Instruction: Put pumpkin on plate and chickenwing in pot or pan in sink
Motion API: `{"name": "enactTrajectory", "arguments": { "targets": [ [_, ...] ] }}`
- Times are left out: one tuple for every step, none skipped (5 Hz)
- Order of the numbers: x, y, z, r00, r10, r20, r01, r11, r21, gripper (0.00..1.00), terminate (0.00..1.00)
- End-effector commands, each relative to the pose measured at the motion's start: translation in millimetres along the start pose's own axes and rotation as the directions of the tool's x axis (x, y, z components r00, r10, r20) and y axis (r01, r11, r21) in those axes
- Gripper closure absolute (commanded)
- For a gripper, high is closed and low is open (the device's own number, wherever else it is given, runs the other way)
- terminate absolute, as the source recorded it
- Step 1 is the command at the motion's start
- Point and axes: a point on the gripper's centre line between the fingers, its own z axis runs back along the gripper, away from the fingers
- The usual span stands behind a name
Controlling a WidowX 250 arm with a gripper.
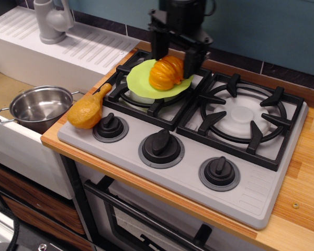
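The orange ribbed pumpkin (166, 73) rests on the lime-green plate (139, 78), which sits on the back-left burner. My gripper (174, 58) hangs right above it, open, with one finger at each side of the pumpkin's top. The golden-brown chickenwing (86, 110) lies at the stove's left edge, its thin handle pointing toward the plate. To its left the shiny steel pot (38, 107) stands empty in the sink (1, 90).
The grey tap (51, 20) and the ridged white drainboard (89, 48) lie behind the sink. The right burner grate (244, 117) holds nothing. Three black knobs (161, 144) line the stove's front. A wooden counter (309, 172) borders the right side.
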Motion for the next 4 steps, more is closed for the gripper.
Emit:
{"name": "enactTrajectory", "arguments": {
  "targets": [
    [8.8, -3.2, 78.1, 0.999, 0.011, 0.042, -0.012, 1.0, 0.026, 0.0, 0.0],
    [9.0, -7.6, 95.6, 0.999, -0.034, 0.021, 0.032, 0.998, 0.055, 0.0, 0.0],
    [9.0, -7.6, 95.6, 0.999, -0.034, 0.021, 0.032, 0.998, 0.055, 0.0, 0.0],
    [9.0, -7.6, 95.6, 0.999, -0.034, 0.021, 0.032, 0.998, 0.055, 0.0, 0.0]
  ]
}}
